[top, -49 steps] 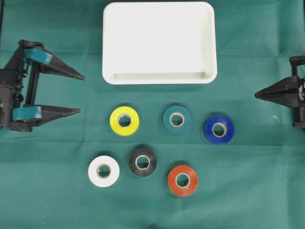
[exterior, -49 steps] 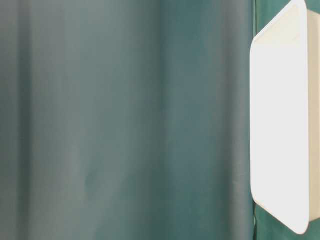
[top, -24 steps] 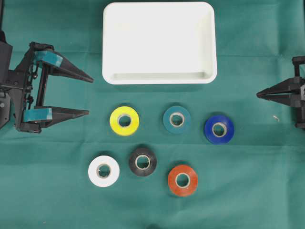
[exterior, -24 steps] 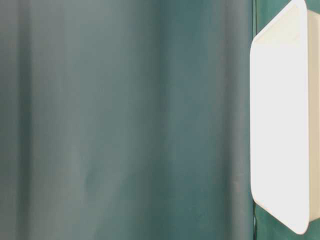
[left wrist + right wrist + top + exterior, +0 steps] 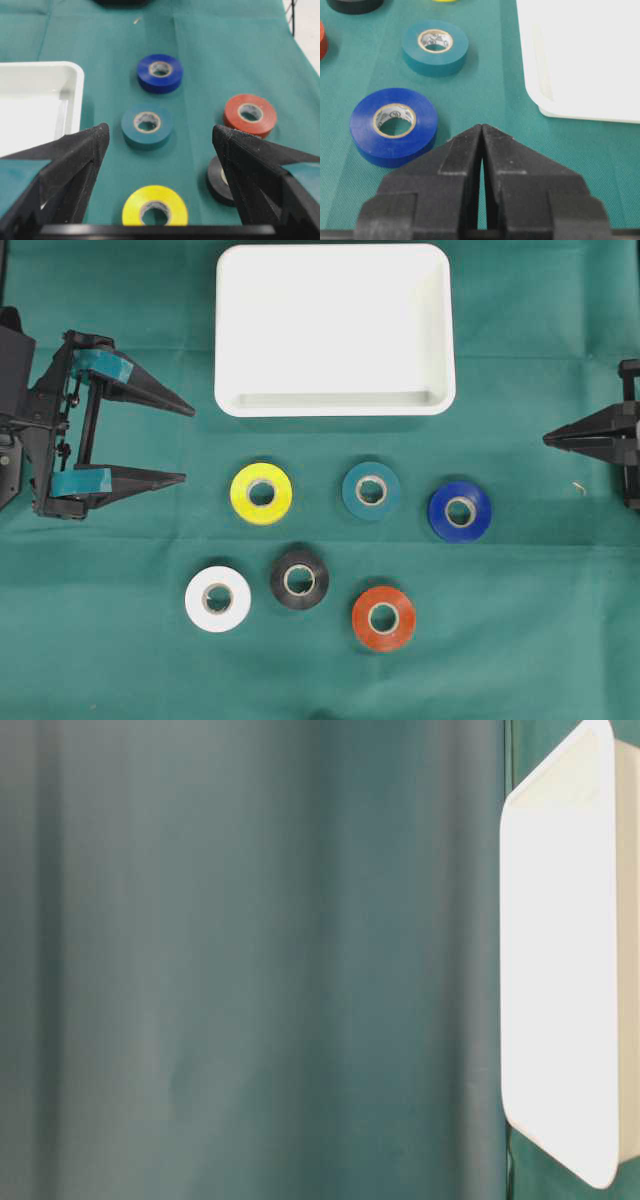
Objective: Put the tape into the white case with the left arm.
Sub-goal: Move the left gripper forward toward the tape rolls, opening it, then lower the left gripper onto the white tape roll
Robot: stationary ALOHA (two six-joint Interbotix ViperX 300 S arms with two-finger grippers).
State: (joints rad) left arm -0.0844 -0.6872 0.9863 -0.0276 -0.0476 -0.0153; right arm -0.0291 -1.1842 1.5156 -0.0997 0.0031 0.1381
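My left gripper [image 5: 187, 444] sits at the left edge of the green cloth [image 5: 520, 640], jaws spread wide, nothing between them. Tips point toward the middle of the table. My right gripper [image 5: 548, 439] is at the far right edge, jaws pressed together, holding nothing.

The white case [image 5: 335, 330] lies flat at the top centre, nothing inside. Its near rim faces the rolls, with a strip of bare cloth between rim and the nearest tape. In the table-level view only one side of the case [image 5: 560, 970] shows, rest is blurred green.

Six rolls, all lying flat, none touching:
- yellow tape [image 5: 261, 493] is nearest my left tips, open cloth between. In the left wrist view it [image 5: 155, 212] lies low between my jaws.
- teal tape [image 5: 371, 490] is in the middle of the upper row, straight below the case.
- blue tape [image 5: 459, 510] is at the right end of that row, nearest my right gripper.
- white tape [image 5: 218, 598] is lower left.
- black tape [image 5: 299, 578] is just beside the white one, small gap.
- orange tape [image 5: 383, 618] is lowest, to the right of black.

Cloth is bare along the bottom and on both sides of the case.
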